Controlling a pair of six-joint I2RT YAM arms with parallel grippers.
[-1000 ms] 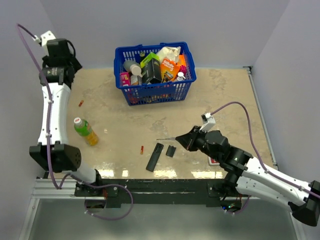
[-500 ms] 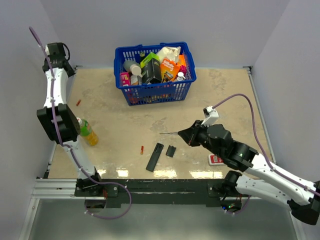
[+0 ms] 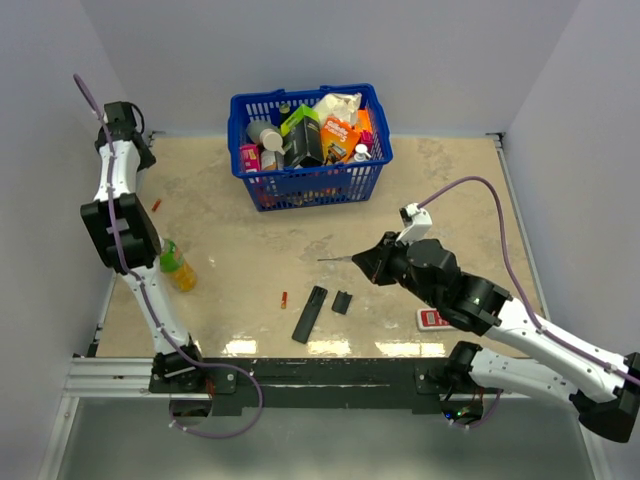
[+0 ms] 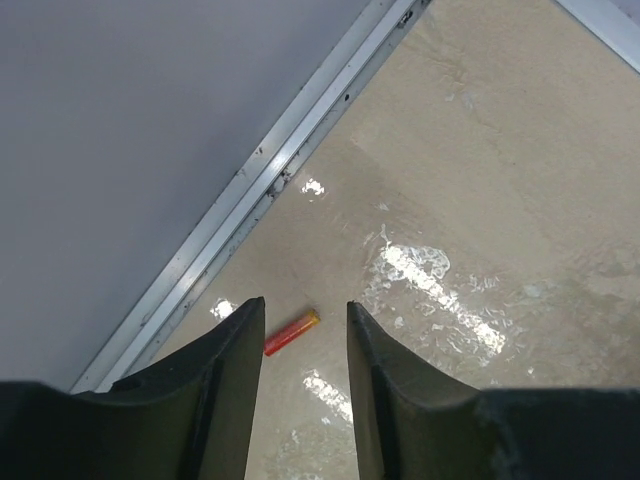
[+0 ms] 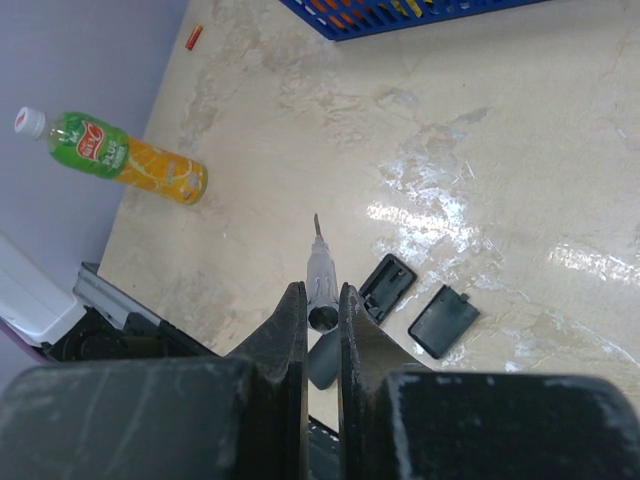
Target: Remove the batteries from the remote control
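left gripper (image 4: 302,308): jaws partly apart, holding nothing. one red battery (image 4: 291,333) lies on the table (image 4: 520,180), seen in the gap between them, near the metal rail (image 4: 275,165) at the wall. right gripper (image 5: 321,292): clamped on a thin pointed tool (image 5: 319,265). second battery (image 3: 284,299): on the table just beside the black remote (image 3: 310,313), with a black cover (image 3: 342,302) on the remote's other side. bottle (image 5: 110,155) label: green with a red mark, writing not legible.
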